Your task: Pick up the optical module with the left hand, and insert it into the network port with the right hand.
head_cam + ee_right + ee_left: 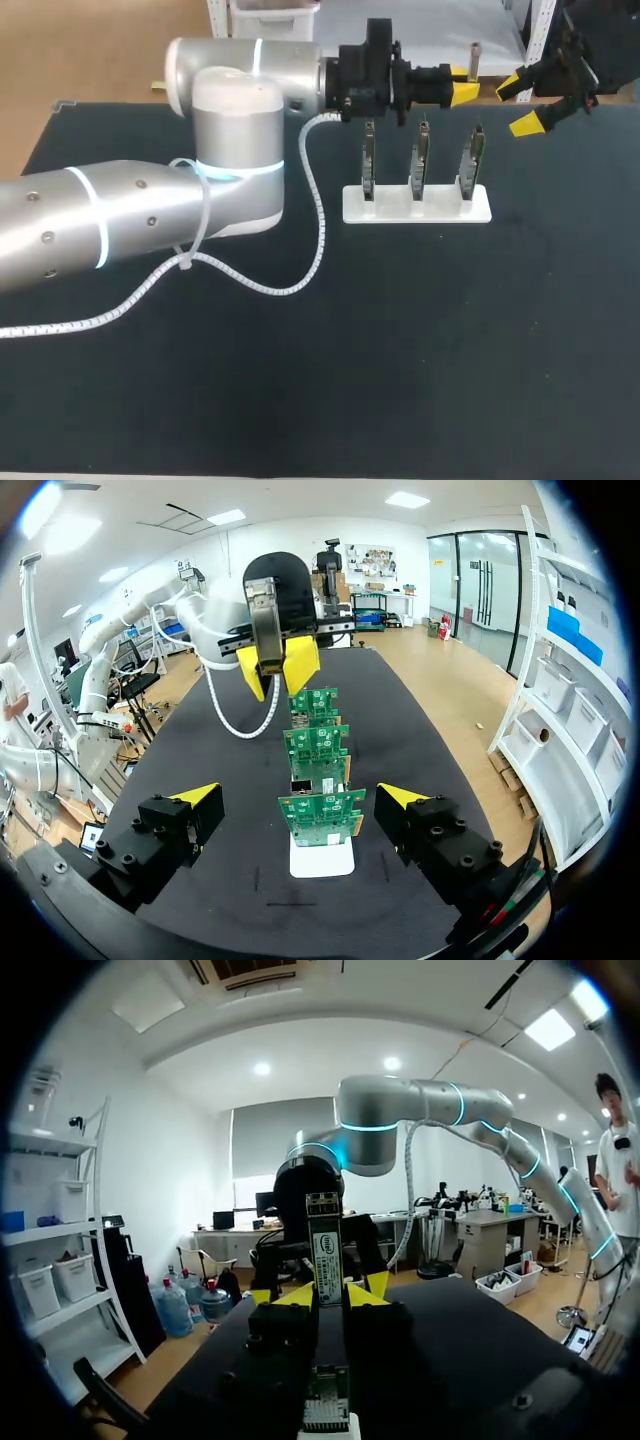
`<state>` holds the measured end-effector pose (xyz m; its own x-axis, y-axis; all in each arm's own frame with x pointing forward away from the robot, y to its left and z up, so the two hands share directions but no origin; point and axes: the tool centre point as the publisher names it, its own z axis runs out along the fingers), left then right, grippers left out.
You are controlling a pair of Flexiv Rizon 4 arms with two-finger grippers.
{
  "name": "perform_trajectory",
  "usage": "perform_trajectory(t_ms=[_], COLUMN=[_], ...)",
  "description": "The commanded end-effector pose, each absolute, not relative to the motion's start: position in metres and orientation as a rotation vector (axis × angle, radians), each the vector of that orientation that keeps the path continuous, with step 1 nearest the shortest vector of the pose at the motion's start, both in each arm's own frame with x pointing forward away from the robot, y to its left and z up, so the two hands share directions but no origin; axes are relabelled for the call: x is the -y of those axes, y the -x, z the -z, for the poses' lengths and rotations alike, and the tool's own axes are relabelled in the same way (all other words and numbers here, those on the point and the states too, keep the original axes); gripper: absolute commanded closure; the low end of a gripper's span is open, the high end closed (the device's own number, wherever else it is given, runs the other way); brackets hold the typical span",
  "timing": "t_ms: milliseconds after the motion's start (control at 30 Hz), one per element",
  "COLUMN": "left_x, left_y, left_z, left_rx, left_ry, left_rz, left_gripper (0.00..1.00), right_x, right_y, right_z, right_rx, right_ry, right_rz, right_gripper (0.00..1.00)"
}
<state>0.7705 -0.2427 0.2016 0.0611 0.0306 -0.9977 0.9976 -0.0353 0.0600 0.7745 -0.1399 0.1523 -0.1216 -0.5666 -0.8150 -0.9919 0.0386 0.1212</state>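
Silver-cased and narrow, the optical module (323,1250) stands upright in the left claw (326,1294), pinched from both sides by the yellow fingertips (290,1296), with most of its length sticking out ahead of them and a label facing the wrist camera. From the right wrist view the same module rises above the left claw's tips as a grey metal bar, held clear of everything on the table.

Under the left claw, a row of three green circuit boards (422,160) stands on edge in a white base (415,207). The top edge of one board shows directly beneath the fingers in the left wrist view. In the head view the claw hangs over the row, its tips between the middle board and the one nearest the right claw.

Facing it, the right claw (518,106) hovers near the row's end, a little apart from the left claw, with its two fingers spread wide and nothing between them. In its own view the boards line up straight ahead of it and lower down, the nearest one sitting in the gap between the fingers, and the left claw with the module hangs above the row.

A white spiral-wrapped cable (300,270) loops from the left arm (120,220) down onto the black table (450,360)
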Motion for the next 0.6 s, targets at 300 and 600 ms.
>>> perform_trajectory(t_ms=[300,600], left_x=[0.251,0.257], left_y=[-0.771,-0.769], left_z=[-0.198,-0.193], left_rx=[-1.213,-1.240], left_ry=[-1.273,-1.292], left_rz=[1.188,1.212], left_gripper=[1.00,1.00], right_x=[0.140,0.140], right_y=[-0.773,-0.773], right_z=[-0.153,-0.153], right_rx=[-1.749,-1.749], right_ry=[1.575,1.575], right_rz=[-0.952,-0.952], right_gripper=[0.00,0.00])
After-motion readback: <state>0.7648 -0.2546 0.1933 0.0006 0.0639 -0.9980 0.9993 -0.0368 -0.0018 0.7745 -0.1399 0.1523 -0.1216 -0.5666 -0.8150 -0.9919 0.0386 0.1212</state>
